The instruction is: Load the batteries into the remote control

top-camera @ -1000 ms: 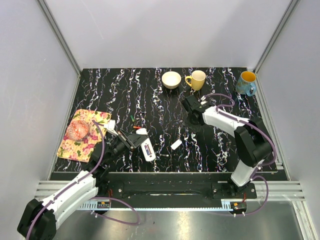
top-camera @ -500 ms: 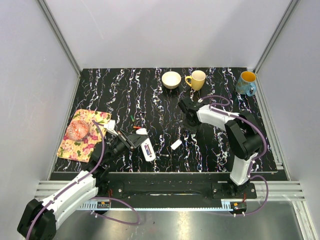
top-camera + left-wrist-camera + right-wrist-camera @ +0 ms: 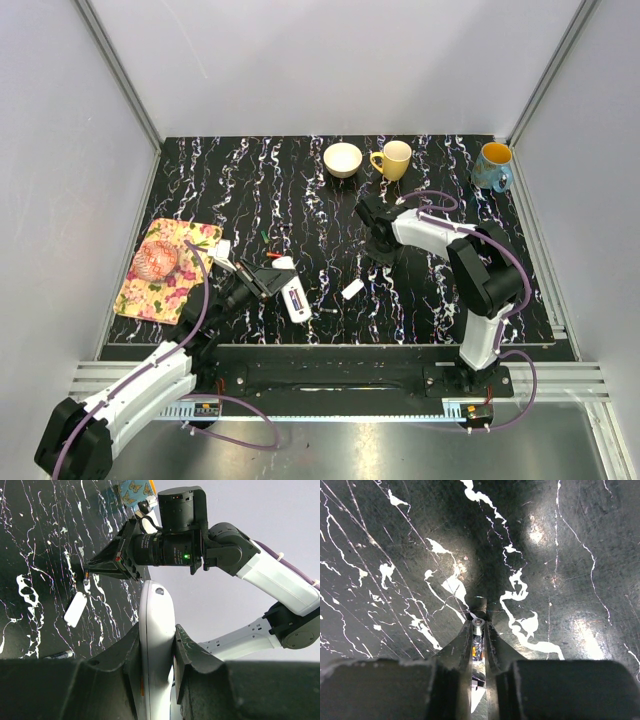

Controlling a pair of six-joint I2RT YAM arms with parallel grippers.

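My left gripper [image 3: 266, 284] is shut on the white remote control [image 3: 294, 294], which sticks out toward the right arm. In the left wrist view the remote [image 3: 156, 625] is clamped edge-on between my fingers [image 3: 192, 647]. My right gripper [image 3: 382, 251] points down at the table and is shut on a small battery [image 3: 478, 636] with dark and orange wrap. Its metal end pokes past the fingertips, just above the table. A second battery [image 3: 60, 655] lies loose on the table near the remote; it also shows in the top view [image 3: 327, 313].
A small white cover piece [image 3: 352, 289] lies between the two grippers. A tiny reddish bit [image 3: 272, 255] lies behind the remote. A floral cloth [image 3: 165, 272] with a pink object is at the left. A bowl [image 3: 343, 159], yellow mug [image 3: 394, 159] and blue mug [image 3: 492, 166] stand at the back.
My right gripper has moved down a little and closed with the battery in it. The left arm and the remote have not moved.
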